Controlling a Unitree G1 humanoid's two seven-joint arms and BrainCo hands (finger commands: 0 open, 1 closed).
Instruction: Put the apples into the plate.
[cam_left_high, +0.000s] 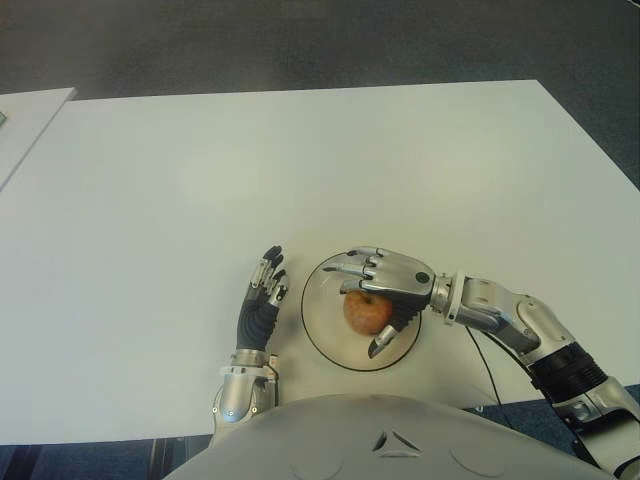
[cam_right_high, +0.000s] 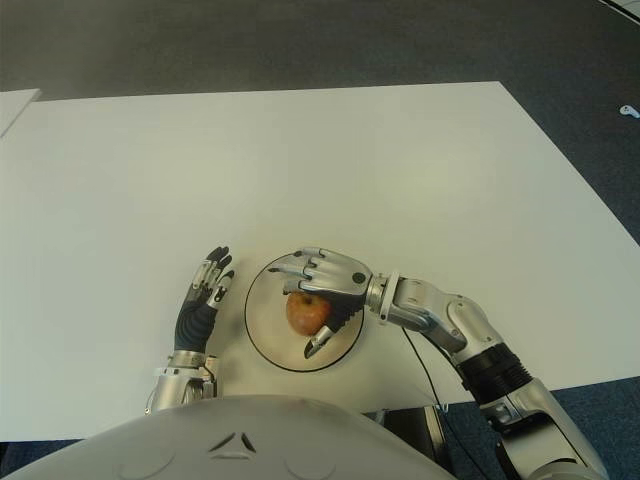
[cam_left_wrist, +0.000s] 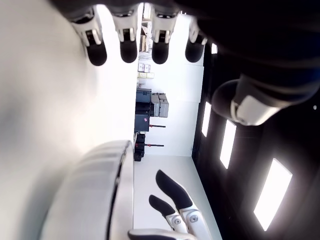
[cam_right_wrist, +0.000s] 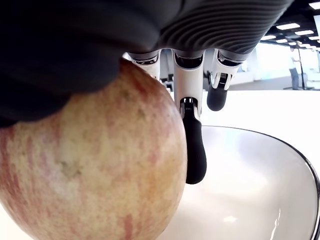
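A white table (cam_left_high: 300, 160) seen from the robot's head, with a round white plate (cam_left_high: 320, 330) near its front edge, just ahead of the robot's torso. One red-and-yellow apple (cam_left_high: 366, 312) sits over the middle of the plate, between the thumb and fingers of the right hand (cam_left_high: 385, 290), which reaches in from the robot's right. That hand is at the apple: its palm is beside it, its fingers (cam_right_wrist: 194, 150) stretch straight out past it and its thumb hooks the near side, a loose grip on the fruit. Whether the apple already rests on the plate cannot be told; the likely next step is simply opening the fingers. The left hand (cam_left_high: 262, 300) shows just left of the plate, fingers straight and empty. No other apple is visible.
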